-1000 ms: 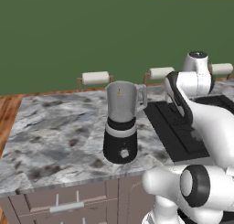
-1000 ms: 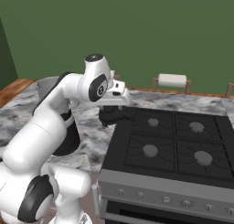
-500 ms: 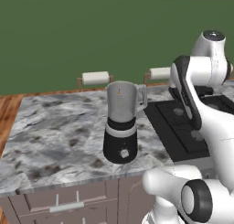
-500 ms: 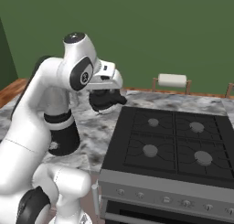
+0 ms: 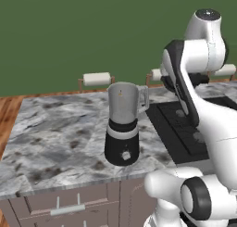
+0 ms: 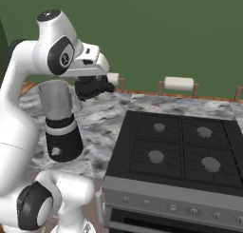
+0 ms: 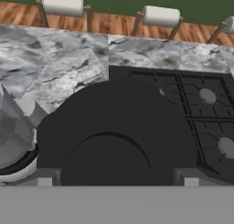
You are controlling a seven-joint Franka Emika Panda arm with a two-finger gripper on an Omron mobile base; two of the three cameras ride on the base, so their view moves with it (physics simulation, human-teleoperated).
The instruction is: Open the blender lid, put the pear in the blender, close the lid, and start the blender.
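Observation:
The blender [image 5: 122,129] stands on the marble counter, its silvery-grey jar [image 6: 56,101] open at the top above the black base with a white dial. A tiny brown-orange spot, the pear [image 5: 120,93], shows high on the jar; I cannot tell whether it lies inside or behind. My gripper [image 6: 92,87] hovers above the counter just right of the jar top, shut on the blender lid [image 7: 114,141]. In the hand view the round black lid sits wide between the fingers, and the jar [image 7: 13,134] lies at its left.
A black four-burner stove [image 6: 178,149] lies right of the blender, its front knobs toward me. Paper-towel holders [image 5: 96,78] [image 6: 179,83] stand along the back of the counter [image 5: 51,133]. Drawers run below the counter's front edge.
The arm has risen and swung, carrying the black lid from over the stove's corner toward the blender jar. The blender has not moved.

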